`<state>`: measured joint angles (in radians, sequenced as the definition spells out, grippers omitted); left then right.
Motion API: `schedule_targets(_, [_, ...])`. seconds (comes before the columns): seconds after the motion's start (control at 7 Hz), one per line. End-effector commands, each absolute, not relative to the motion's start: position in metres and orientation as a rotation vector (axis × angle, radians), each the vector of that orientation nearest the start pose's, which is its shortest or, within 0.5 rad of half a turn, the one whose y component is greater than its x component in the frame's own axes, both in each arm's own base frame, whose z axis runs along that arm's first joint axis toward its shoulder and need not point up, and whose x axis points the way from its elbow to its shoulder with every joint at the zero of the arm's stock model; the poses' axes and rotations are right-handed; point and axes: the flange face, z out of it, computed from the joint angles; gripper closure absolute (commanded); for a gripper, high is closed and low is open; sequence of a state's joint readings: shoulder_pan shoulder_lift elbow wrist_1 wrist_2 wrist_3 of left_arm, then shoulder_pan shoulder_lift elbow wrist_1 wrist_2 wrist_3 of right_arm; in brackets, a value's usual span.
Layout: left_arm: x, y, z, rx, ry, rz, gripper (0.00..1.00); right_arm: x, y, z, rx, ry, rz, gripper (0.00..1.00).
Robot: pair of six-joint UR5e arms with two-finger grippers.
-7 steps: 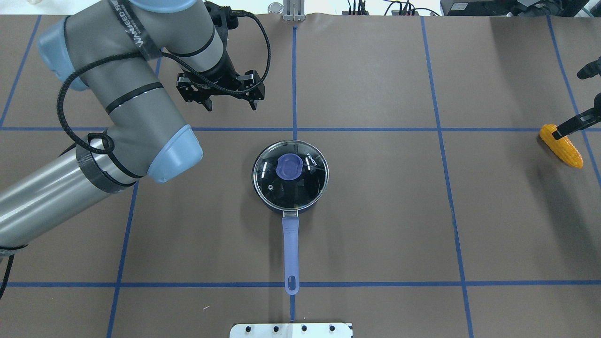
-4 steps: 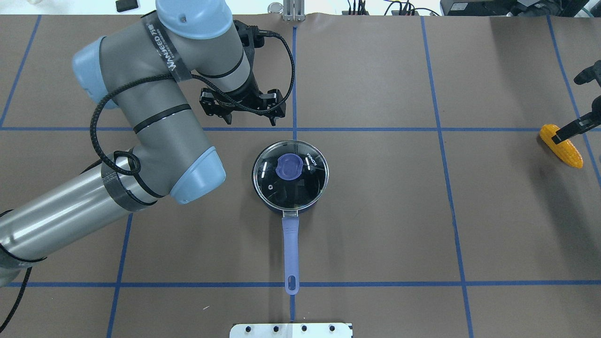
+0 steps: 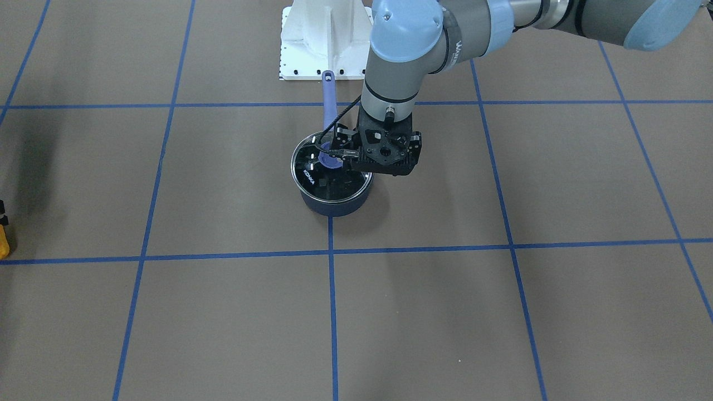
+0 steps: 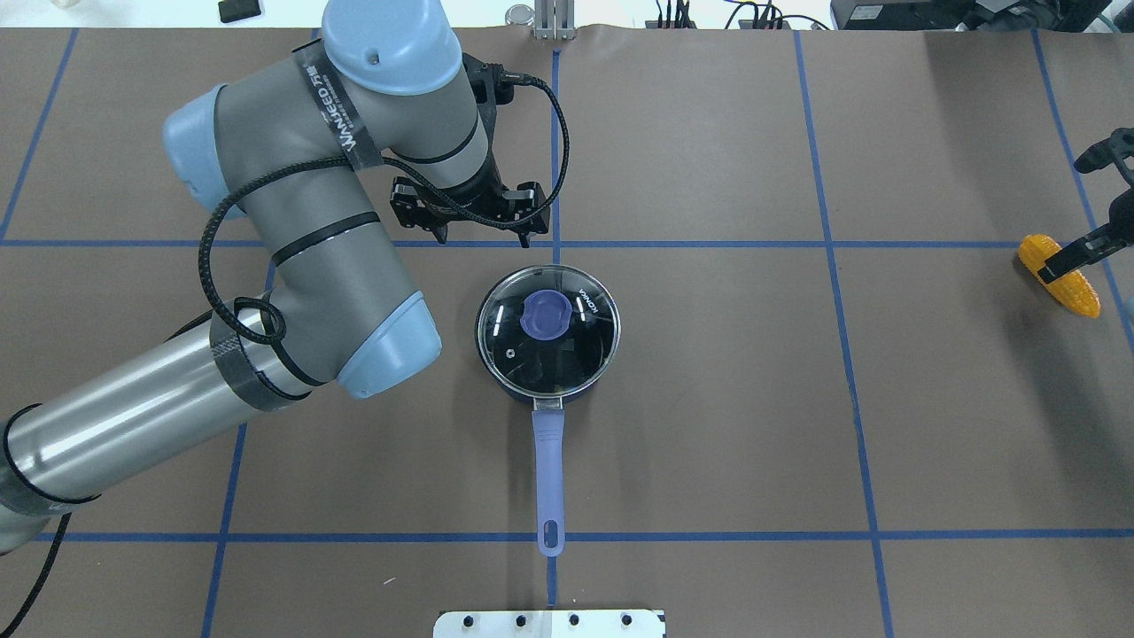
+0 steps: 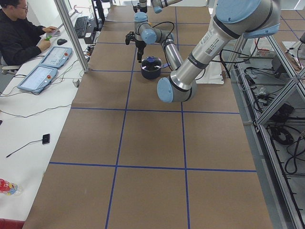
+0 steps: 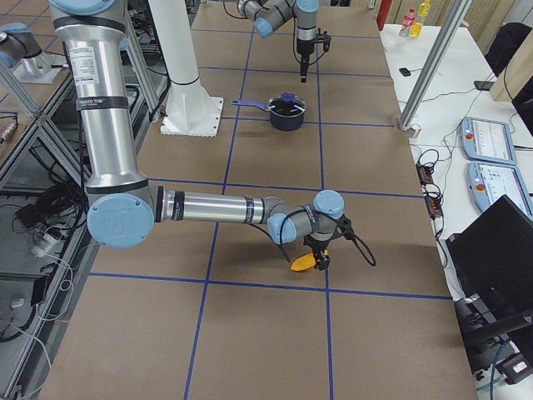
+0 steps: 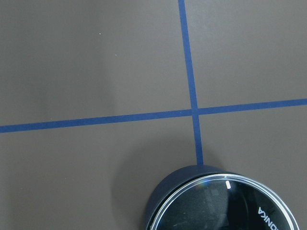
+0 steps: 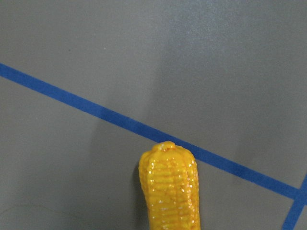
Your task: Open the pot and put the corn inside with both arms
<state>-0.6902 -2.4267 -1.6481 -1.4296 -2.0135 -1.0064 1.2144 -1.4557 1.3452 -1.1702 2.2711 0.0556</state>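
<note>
Two arms, neither job closed out. Left gripper [image 4: 483,237] has slid in toward the pot [image 3: 333,205] over the last second, jaws apart, now hovering just outside the lid [image 4: 567,354] rim and not yet over the knob [image 4: 545,315]. The lid is seated, so the pot isn't open. Corn [image 4: 1072,288] lies on the surface [image 4: 709,399] far right, unmoved, with the right gripper [image 6: 315,258] at it (it's not clamped yet). My read: corn grab next, lid waits.
</note>
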Motion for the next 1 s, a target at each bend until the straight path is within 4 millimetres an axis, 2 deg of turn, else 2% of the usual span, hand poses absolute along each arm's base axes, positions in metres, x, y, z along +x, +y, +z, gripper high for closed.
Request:
schedule_targets(0.0, [0.4741,-0.5078,0.1195,0.117,0.873,0.06,0.0,-0.1323,-0.5442,0.6775,0.125,-0.721,-0.392,0.16])
schedule_targets(0.14, [0.4742,-0.5079,0.1205,0.118,0.872,0.062,0.0,-0.1347,-0.5437,0.6776,0.124,-0.72,-0.396,0.24])
schedule_targets(0.86, [0.4739,-0.5076,0.1221,0.117,0.871,0.062,0.0,-0.1414,-0.5406,0.6838,0.123,-0.694,-0.422,0.25])
